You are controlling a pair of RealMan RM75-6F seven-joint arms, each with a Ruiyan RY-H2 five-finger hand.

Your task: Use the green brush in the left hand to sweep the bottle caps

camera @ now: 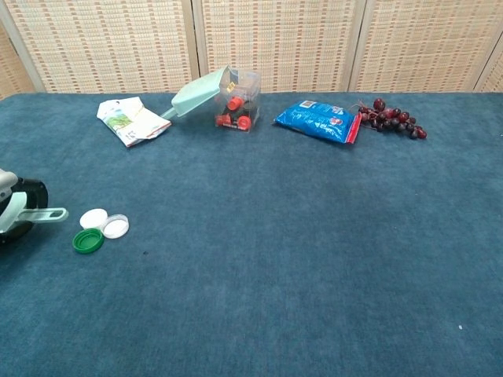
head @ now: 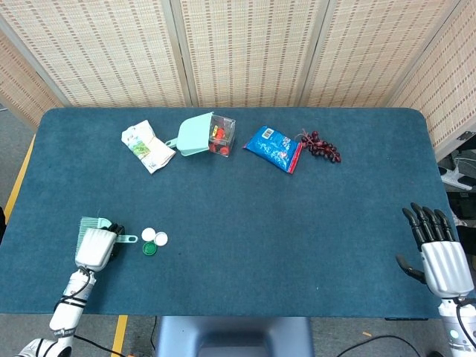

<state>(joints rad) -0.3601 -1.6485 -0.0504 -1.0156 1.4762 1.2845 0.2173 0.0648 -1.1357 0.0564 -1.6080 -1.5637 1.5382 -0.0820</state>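
My left hand (head: 95, 247) grips the green brush (head: 92, 224) near the table's front left; its bristles show past the hand and its handle tip (head: 129, 239) points right toward the caps. In the chest view the left hand (camera: 9, 214) sits at the left edge with the brush handle (camera: 47, 214) sticking out, lifted a little off the cloth. Three bottle caps lie just right of the handle: two white caps (head: 149, 234) (head: 161, 239) and a green cap (head: 150, 249), seen again as the green cap (camera: 88, 240). My right hand (head: 439, 253) rests open at the front right.
At the back lie a crumpled wrapper (head: 147, 146), a pale green dustpan (head: 193, 134) leaning on a clear box with red caps (head: 221, 137), a blue snack bag (head: 274, 148) and red grapes (head: 322, 146). The table's front edge (head: 223, 314) runs close behind my left hand.
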